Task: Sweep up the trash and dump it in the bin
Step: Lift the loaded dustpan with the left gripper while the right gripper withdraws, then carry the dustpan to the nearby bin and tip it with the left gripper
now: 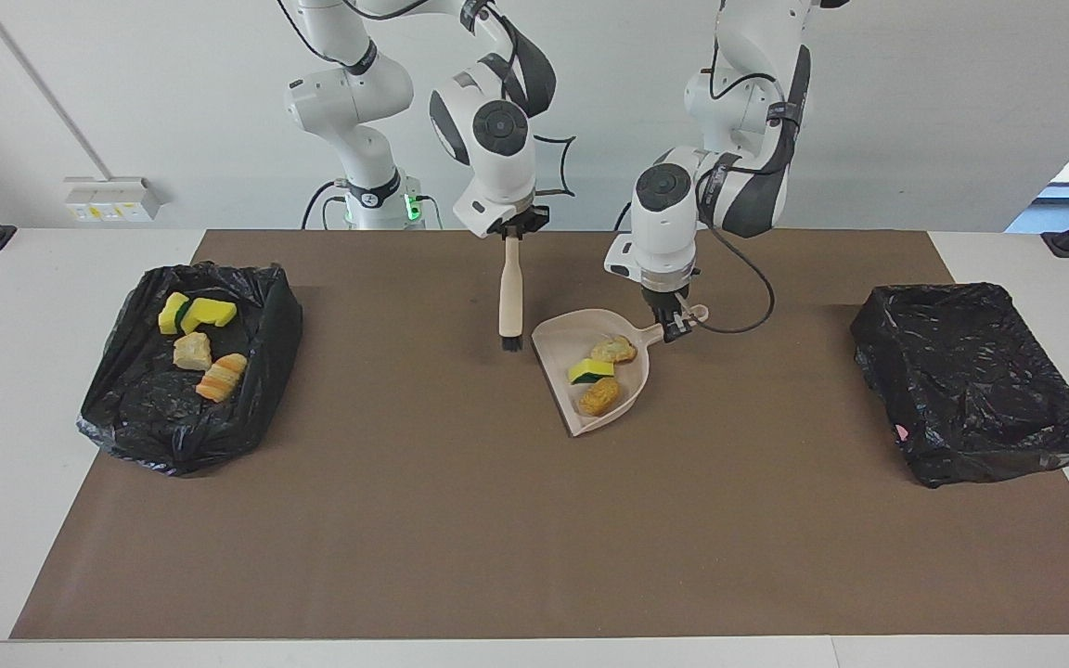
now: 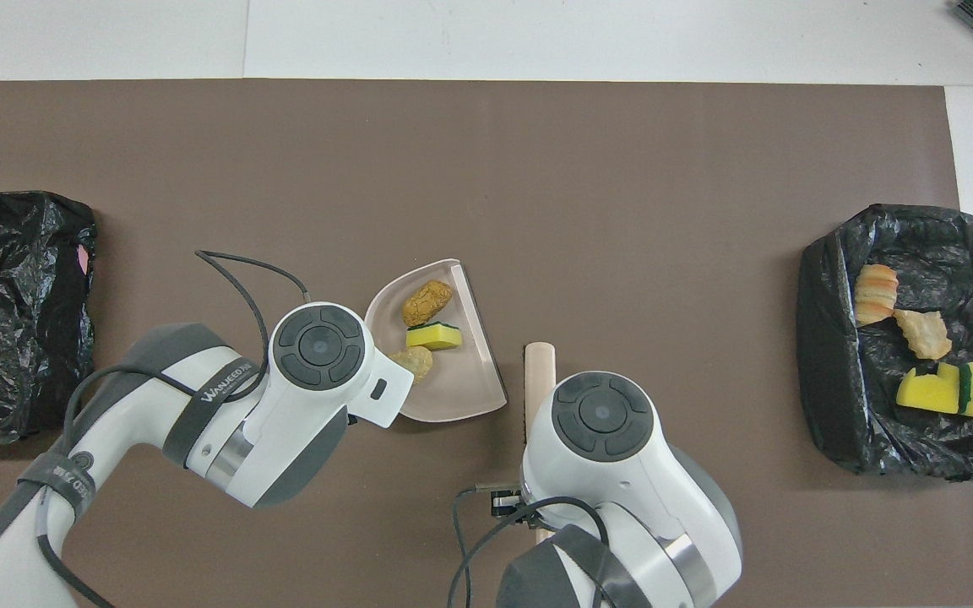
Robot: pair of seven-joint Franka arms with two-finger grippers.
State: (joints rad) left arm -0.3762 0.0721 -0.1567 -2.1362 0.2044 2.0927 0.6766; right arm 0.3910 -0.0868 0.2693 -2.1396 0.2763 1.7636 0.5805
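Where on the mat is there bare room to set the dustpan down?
Bare mat lies between the dustpan and the empty bin, between the brush and the bin holding scraps, and along the edge farthest from the robots. The middle is crowded, under the left gripper and right gripper.
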